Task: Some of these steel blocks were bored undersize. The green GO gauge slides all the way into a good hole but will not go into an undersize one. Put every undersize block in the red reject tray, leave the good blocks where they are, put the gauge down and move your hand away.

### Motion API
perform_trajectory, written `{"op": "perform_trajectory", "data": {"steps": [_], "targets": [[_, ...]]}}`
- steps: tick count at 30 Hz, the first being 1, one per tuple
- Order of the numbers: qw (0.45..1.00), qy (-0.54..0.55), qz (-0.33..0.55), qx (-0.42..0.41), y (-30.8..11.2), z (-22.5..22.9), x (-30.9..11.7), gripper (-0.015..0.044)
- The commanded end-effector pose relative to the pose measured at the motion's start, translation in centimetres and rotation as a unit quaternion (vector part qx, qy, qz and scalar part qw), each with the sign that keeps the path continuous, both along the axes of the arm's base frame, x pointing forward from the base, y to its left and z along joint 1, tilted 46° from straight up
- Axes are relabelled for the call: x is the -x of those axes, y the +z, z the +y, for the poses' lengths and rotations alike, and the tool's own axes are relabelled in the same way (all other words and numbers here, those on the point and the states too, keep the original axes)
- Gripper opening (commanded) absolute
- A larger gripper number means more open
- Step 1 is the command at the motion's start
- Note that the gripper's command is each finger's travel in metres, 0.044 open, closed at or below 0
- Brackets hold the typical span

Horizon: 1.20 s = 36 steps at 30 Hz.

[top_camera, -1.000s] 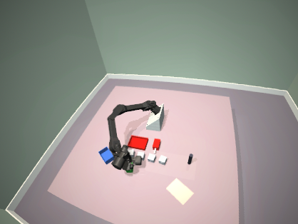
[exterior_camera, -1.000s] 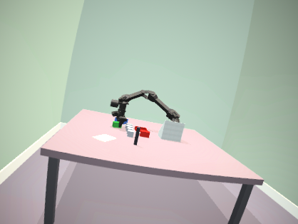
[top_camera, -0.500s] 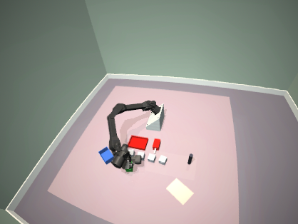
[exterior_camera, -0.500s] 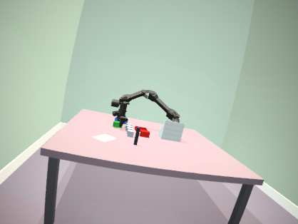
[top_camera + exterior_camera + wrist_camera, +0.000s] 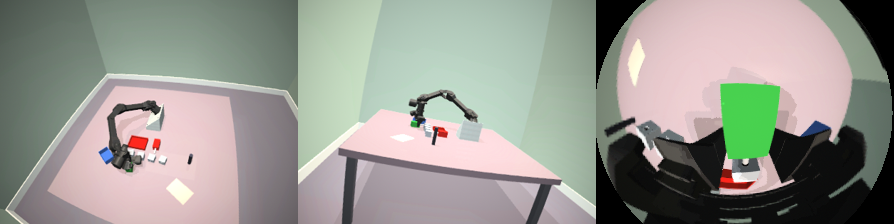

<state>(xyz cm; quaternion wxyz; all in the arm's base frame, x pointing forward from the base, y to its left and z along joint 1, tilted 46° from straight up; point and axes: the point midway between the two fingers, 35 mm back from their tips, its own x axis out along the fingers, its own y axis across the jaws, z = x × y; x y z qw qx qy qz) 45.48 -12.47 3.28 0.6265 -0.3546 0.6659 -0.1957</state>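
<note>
Green gauge (image 5: 129, 170) (image 5: 415, 124) (image 5: 750, 120) is held btwn the fingers of the gripper (image 5: 129, 165) (image 5: 420, 122) (image 5: 745, 125), closed on it, near the blue-bin end of the block row; its pin is at the hole of a steel block (image 5: 746, 174), can't tell if in. Red tray (image 5: 138, 143) (image 5: 438, 128) is just beside the row, w/ a red piece (image 5: 156, 144) (image 5: 442, 134) next to it. Blue bin (image 5: 106, 155) (image 5: 817, 128) near the arm; upright blk. cylinder (image 5: 190, 159) (image 5: 434, 136) past the row's other end.

Blocks (image 5: 152, 158) (image 5: 428, 133) (image 5: 746, 171) in a row, reject tray (image 5: 138, 143) apparently behind them.
</note>
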Motion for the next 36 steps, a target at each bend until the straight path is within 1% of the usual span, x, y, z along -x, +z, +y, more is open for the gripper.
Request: {"op": "perform_trajectory", "data": {"steps": [1,15,36], "targets": [[1.000,0.001,-0.004,-0.002,0.16,0.27,-0.23,0.0000],[1.000,0.001,-0.004,-0.001,-0.07,-0.12,0.31,0.0000],[1.000,0.001,-0.004,-0.002,0.06,0.22,-0.22,0.0000]]}}
